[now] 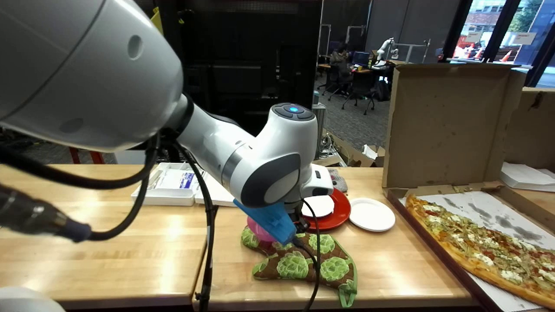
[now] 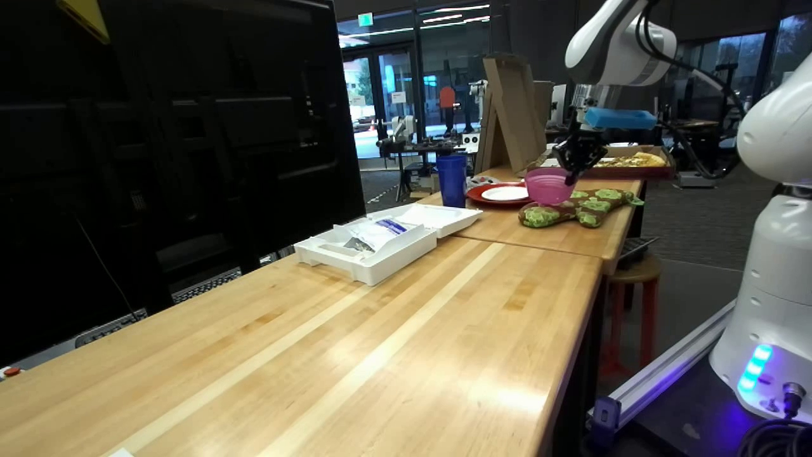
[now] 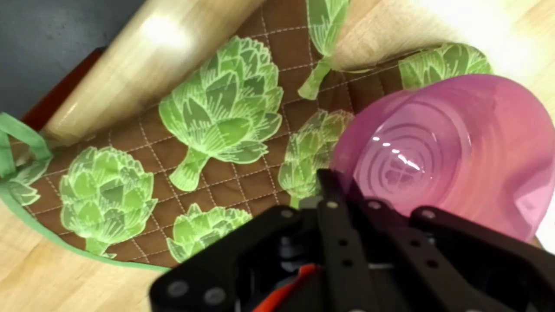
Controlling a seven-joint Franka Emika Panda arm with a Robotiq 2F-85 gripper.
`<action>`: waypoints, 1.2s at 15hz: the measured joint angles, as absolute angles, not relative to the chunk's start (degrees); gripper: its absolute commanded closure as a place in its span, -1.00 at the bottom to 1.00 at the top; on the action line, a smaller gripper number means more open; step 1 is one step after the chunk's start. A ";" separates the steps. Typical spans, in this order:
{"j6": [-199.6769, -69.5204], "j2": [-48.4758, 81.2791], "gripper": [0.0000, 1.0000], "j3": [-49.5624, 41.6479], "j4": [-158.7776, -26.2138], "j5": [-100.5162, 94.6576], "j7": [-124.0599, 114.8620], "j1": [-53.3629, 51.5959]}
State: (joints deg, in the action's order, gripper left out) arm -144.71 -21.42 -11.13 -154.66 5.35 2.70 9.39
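We see the gripper (image 3: 341, 184) pinched narrow on the pink bowl (image 3: 446, 147) at its rim; below it lies an oven mitt (image 3: 217, 130) (whether bowl and mitt touch, we cannot tell). Near the gripper, a red plate (image 1: 344, 209) rests on the bench (image 1: 403, 260).

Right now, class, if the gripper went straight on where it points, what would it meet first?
Setting aside the pink bowl in its grip, the gripper would most likely meet the artichoke-patterned oven mitt below; how close it lies is unclear.
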 measured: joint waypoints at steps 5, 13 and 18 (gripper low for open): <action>-144.49 -23.76 0.98 -10.09 -156.17 7.17 5.37 4.36; -142.22 -21.22 0.98 -3.96 -157.34 6.43 5.40 -1.04; -141.13 -18.31 0.98 -1.72 -157.84 5.77 5.96 -2.40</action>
State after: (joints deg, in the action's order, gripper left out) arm -141.13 -18.31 -1.72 -157.84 5.77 5.96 -2.40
